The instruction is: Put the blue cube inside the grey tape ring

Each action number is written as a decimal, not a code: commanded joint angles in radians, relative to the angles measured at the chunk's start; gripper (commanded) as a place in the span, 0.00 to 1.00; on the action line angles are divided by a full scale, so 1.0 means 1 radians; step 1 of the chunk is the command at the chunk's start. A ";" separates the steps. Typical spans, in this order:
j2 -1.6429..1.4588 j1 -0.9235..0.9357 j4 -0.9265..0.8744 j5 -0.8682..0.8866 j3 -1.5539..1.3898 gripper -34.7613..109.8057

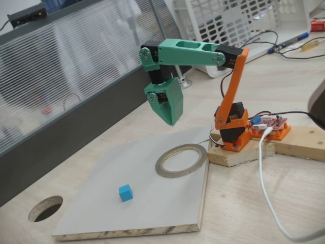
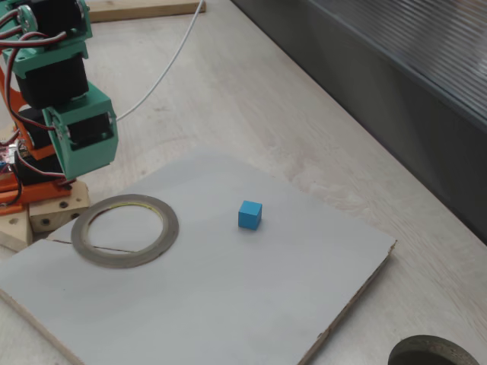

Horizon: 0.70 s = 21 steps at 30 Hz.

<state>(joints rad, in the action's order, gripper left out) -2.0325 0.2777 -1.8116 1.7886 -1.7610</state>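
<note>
End effector (image 1: pixel 171 119) hangs empty, tips apparently together, above the grey tape ring (image 1: pixel 181 160); blue cube (image 1: pixel 125 192) sits apart on the grey board (image 1: pixel 152 213), so spread first, descend squarely over cube faces.

Soft, even daylight; faint shadows, mild blur throughout.

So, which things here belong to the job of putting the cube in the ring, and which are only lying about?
For the job:
- blue cube
- grey tape ring
- pincer, hanging above the board, holding nothing

Lying about:
- white basket
- pens
- round hole in the table
- white cable
</note>
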 commanded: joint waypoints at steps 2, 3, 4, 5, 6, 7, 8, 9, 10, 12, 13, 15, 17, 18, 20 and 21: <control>-0.020 0.000 -0.011 0.018 0.028 0.24; -0.020 0.006 -0.011 0.018 0.028 0.24; -0.020 0.009 -0.006 0.018 0.028 0.24; -0.020 0.009 -0.006 0.018 0.028 0.24; -0.020 0.003 -0.006 0.018 0.028 0.24; -0.020 0.002 -0.005 0.018 0.028 0.24; -0.020 0.000 -0.005 0.018 0.028 0.24; -0.020 0.000 -0.005 0.015 0.028 0.24; -0.020 0.000 -0.005 0.015 0.028 0.24; -0.020 0.000 -0.005 0.015 0.028 0.24; -0.020 0.000 -0.005 0.015 0.028 0.24; -0.020 0.000 -0.009 0.018 0.028 0.24; -0.020 0.009 -0.014 0.018 0.028 0.24; -0.020 0.009 -0.015 0.018 0.028 0.24; -0.020 0.003 -0.006 0.015 0.028 0.24; -0.020 0.002 -0.005 0.014 0.028 0.24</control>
<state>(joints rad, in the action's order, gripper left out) -2.0325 0.2761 -1.8116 1.7886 -1.7610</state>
